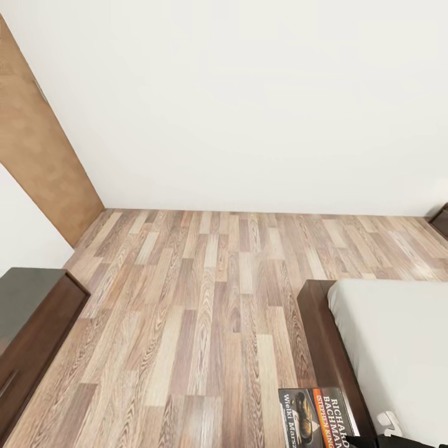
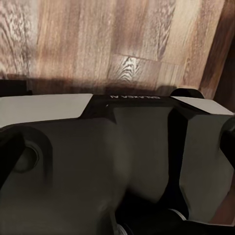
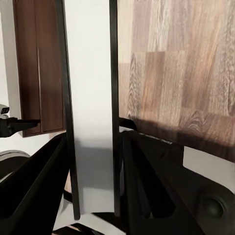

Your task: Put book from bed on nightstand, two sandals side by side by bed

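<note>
Nearest, one book (image 1: 318,417) shows at the bottom edge of the head view, cover up with its orange band and white "RICHARD BACHMAN" lettering, held above the floor (image 1: 205,298) just beside the bed (image 1: 386,348); right wrist view sees that book (image 3: 90,112) edge-on, pale pages between two dark covers, with the right gripper (image 3: 93,181) closed on it, one dark finger (image 3: 34,186) pressed to each side; left wrist view looks onto grey and white robot body (image 2: 122,147) over wood planks, left fingers not made out, so cannot tell their state; one bed corner, dark frame and pale mattress, at right; one dark brown cabinet (image 1: 31,336) with glossy top at left; one dark corner of furniture (image 1: 440,221) far right; one tan door (image 1: 37,149) far left; white wall (image 1: 249,106) beyond.
</note>
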You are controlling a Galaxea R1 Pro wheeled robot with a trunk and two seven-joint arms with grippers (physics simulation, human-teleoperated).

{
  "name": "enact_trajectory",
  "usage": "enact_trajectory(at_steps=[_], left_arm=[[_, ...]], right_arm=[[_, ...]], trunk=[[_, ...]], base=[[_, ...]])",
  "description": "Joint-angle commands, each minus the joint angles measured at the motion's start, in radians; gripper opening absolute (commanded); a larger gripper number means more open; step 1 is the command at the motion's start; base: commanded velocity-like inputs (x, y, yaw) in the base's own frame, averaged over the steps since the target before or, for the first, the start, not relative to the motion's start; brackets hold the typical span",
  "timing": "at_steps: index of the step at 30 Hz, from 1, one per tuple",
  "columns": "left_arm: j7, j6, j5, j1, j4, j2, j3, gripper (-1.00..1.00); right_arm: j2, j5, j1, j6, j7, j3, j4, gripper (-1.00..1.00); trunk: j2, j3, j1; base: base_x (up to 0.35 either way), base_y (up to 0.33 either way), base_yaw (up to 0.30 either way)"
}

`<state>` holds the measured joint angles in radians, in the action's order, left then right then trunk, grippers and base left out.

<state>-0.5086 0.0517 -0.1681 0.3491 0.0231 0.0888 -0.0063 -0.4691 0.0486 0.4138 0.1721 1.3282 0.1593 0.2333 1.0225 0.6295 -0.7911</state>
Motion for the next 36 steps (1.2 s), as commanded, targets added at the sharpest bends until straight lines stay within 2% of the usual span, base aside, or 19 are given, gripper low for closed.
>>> enact_trajectory(at_steps=[1, 36], left_arm=[[-0.004, 0.002, -0.004, 0.001, -0.001, 0.0, -0.001, 1.0], [-0.004, 0.002, -0.004, 0.001, -0.002, 0.0, -0.001, 1.0]], right_arm=[[0.0, 0.005, 0.0, 0.01, 0.003, -0.001, 0.0, -1.0], [0.0, 0.005, 0.0, 0.01, 0.005, -0.001, 0.0, -1.0]], trunk=[[0.001, -0.001, 0.0], [0.001, -0.058, 0.0]], base=[[0.0, 0.0, 0.0], [0.0, 0.0, 0.0]])
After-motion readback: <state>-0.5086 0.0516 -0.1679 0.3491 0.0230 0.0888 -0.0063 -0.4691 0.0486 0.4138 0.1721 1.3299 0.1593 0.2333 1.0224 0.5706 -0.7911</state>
